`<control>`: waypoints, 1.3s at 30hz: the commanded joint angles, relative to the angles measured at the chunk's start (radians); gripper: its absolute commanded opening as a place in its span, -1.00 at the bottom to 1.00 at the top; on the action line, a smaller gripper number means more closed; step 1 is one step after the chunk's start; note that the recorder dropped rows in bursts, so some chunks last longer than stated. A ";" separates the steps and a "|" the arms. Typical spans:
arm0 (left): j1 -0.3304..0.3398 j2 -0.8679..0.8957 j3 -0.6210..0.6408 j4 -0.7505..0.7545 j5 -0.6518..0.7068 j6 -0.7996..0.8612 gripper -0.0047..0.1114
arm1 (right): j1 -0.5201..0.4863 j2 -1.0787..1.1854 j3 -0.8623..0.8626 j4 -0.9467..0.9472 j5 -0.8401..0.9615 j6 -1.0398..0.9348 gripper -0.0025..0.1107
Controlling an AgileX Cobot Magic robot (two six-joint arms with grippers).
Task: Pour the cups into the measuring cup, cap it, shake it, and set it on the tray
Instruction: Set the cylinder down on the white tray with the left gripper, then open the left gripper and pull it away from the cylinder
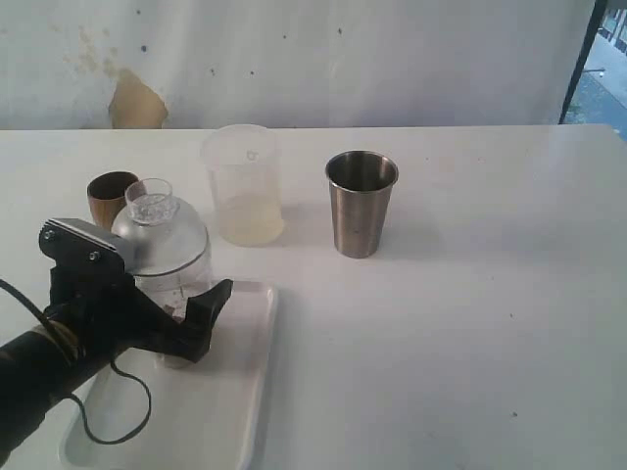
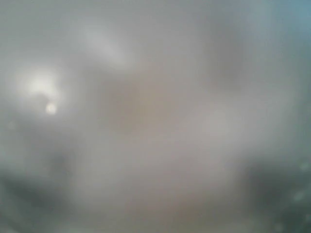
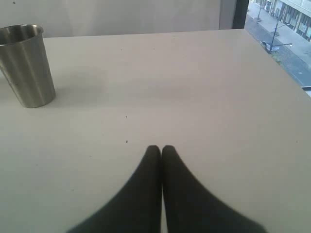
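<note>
Where the white tray lies at the near left edge of the table, the left gripper reaches in over it with its jaws spread wide on either side of the measuring cup. The one dark finger in view appears to sit just beside the cup's wall, not pressed against it. The measuring cup stands upright on the tray, capped by a clear domed lid. The left wrist view is only a grey blur, with something too close to the lens to make out.

The right gripper hangs over bare table with its two black fingertips pressed together and nothing between them.

Just behind the tray stands the brown wooden cup, upright beside the lid. Further back and toward the middle stands a frosted plastic cup with a pale yellowish layer at its bottom. The steel tumbler stands to its right, upright, mouth open, well apart from the tray.
</note>
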 commanded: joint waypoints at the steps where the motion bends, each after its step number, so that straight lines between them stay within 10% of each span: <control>1: -0.004 -0.015 0.007 -0.017 -0.005 0.010 0.88 | -0.003 -0.002 0.002 -0.005 -0.003 0.000 -0.96; 39: -0.004 -0.537 0.325 -0.106 -0.142 0.094 0.88 | -0.003 -0.002 0.002 -0.005 -0.003 0.000 -0.96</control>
